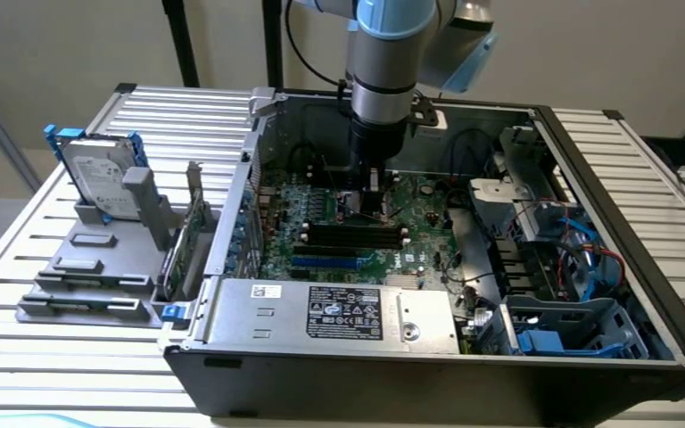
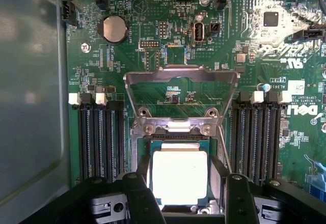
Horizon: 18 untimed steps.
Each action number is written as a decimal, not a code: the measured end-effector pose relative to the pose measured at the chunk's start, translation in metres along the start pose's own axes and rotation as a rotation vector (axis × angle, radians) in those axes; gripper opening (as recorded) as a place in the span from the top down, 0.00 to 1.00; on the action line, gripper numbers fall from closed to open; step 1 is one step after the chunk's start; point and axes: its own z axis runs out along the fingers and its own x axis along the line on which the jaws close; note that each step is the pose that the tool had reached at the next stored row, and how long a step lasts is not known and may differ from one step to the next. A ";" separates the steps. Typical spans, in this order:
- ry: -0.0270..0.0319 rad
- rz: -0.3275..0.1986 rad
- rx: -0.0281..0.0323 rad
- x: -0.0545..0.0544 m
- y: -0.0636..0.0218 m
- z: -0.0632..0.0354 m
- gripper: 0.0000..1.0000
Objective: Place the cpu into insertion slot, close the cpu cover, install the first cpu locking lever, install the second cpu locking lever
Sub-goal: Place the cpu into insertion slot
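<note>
Arm upright inside the case, gripper low over the insertion slot, fingers spread wide, holding the cpu by its edges, cpu over the slot between them, cpu cover standing open, memory slots near both sides.

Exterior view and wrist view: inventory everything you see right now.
pale silvery square cpu: one, silvery, held over the slot.
shiny-rimmed square insertion slot: one, metal, on the motherboard.
thin silvery metal cpu cover: one, silvery, swung open.
long black memory slots: two banks, black, either side of the slot.
green motherboard: one, green, inside the case.
black computer case: one, black, on the slatted metal table.
grey hard drive in blue bracket: one, on grey stand, exterior view's left.
silvery labelled power supply: one, silvery, in the case.
robot arm: one, grey and pale blue, reaching into the case.
black gripper: one, fingers holding the cpu by its edges.
</note>
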 end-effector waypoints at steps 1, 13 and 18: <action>0.0000 0.000 0.0000 0.000 0.0000 0.0003 0.45; -0.0001 0.004 0.0000 0.001 -0.0001 0.0026 0.45; -0.0001 0.006 0.0000 0.001 -0.0001 0.0032 0.45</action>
